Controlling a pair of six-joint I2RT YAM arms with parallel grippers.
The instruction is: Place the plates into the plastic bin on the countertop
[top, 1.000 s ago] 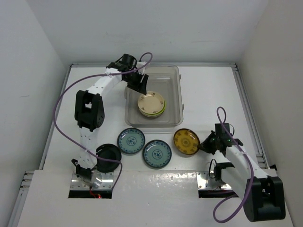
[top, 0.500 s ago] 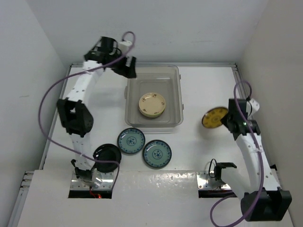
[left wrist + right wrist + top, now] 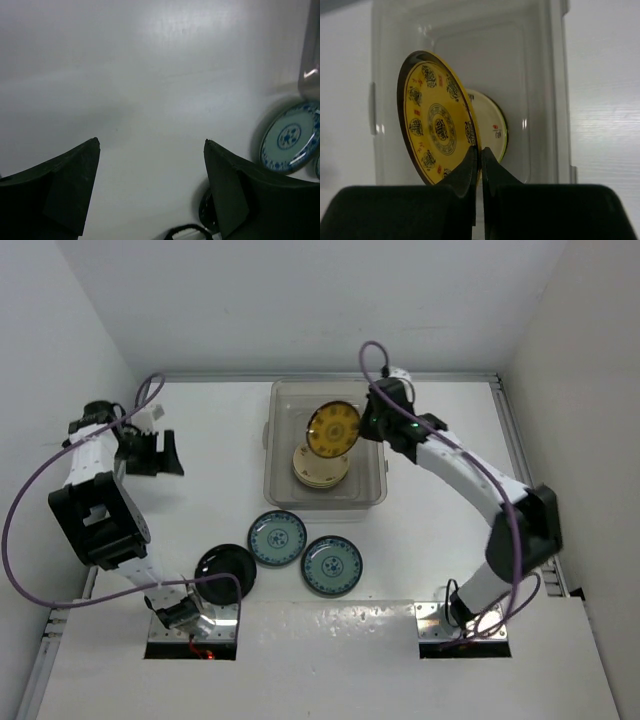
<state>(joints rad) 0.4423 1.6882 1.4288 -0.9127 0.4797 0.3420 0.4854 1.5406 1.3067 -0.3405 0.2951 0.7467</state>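
Change: half a second ago the right arm was out to the right of the plastic bin; we now see it reaching over the bin with the amber-yellow plate. The left arm has swung away from the bin's far-left corner.
Right arm: stretched diagonally to the bin, with the right gripper clamped on the plate's rim.
Left arm: the left gripper is well left of the bin, fingers spread wide over the countertop.
Plate: above the cream plates in the bin, steeply tilted (round, so no long axis).
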